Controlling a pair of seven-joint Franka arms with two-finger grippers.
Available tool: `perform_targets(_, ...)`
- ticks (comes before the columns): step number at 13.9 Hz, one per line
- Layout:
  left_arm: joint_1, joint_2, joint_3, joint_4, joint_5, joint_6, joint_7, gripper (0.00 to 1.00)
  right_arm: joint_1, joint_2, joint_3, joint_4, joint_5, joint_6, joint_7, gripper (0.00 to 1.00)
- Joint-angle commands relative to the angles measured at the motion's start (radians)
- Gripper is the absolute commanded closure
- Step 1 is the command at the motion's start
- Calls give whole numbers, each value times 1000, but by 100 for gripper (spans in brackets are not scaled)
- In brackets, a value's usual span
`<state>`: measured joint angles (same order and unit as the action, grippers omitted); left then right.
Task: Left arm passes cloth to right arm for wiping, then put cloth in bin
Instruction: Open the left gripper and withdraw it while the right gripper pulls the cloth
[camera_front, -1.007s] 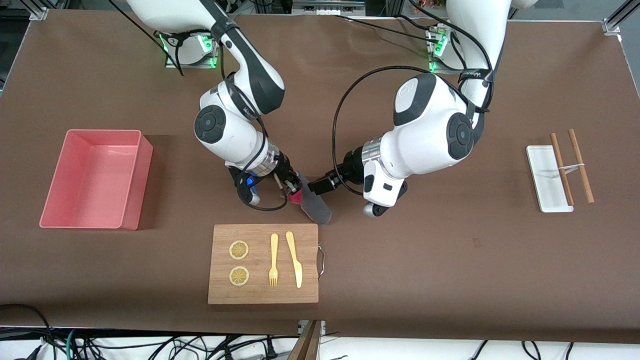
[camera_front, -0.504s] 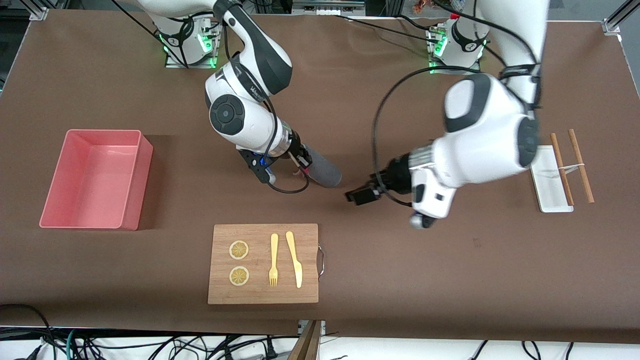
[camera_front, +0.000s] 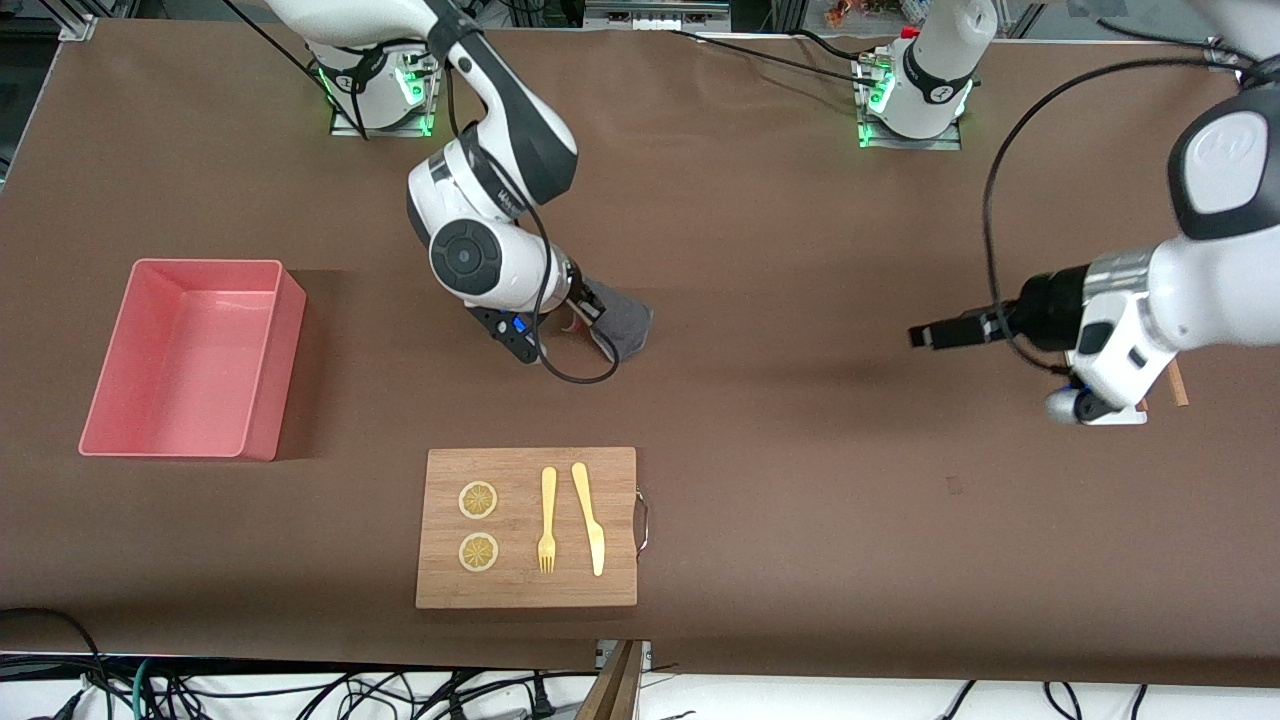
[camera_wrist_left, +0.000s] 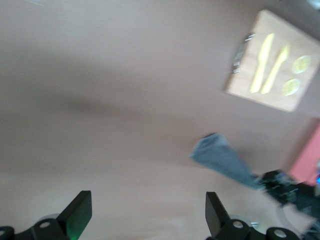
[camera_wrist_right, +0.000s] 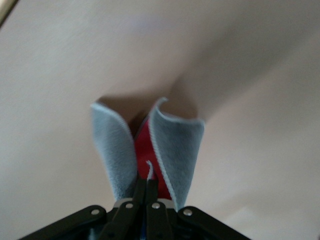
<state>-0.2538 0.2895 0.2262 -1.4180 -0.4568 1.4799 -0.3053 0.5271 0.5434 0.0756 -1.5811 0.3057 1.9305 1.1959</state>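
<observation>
Right tool (camera_front: 592, 322) clamped on cloth (camera_front: 622, 322), frame centre — cloth trailing off fingertips toward counter (camera_front: 800, 480). Left tool (camera_front: 925, 335) jaws apart, empty, far right — moving away from cloth.

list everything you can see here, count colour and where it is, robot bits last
cloth: 1, dark grey with a red inner face, hanging from the right gripper over the middle of the table
bin: 1, pink, toward the right arm's end of the table
cutting board: 1, light wood with a metal handle, nearer to the front camera than the cloth
lemon slices: 2, yellow, on the cutting board
fork: 1, pale yellow, on the cutting board
knife: 1, pale yellow, on the cutting board beside the fork
table: 1, brown
right gripper: 1, black, shut on the cloth
left gripper: 1, black, open and empty, over the left arm's end of the table
</observation>
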Motion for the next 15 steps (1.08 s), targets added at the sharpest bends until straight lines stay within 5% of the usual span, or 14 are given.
perform_targets(1,-16,-173,-21,-202,203,34,48,0,-53,-2,7,-68,-20,48,-105,100)
perform_targets(6,-18,-246,-65,-277,501,71,48,0,-173,-6,-14,-114,-88,41,-341,100)
perform_targets(9,-16,-308,-65,-364,526,178,49,0,-205,-28,-66,-129,-88,10,-496,100)
perform_targets(15,-15,-297,-61,-228,523,203,45,0,-245,-46,-238,-129,-88,-90,-895,100)
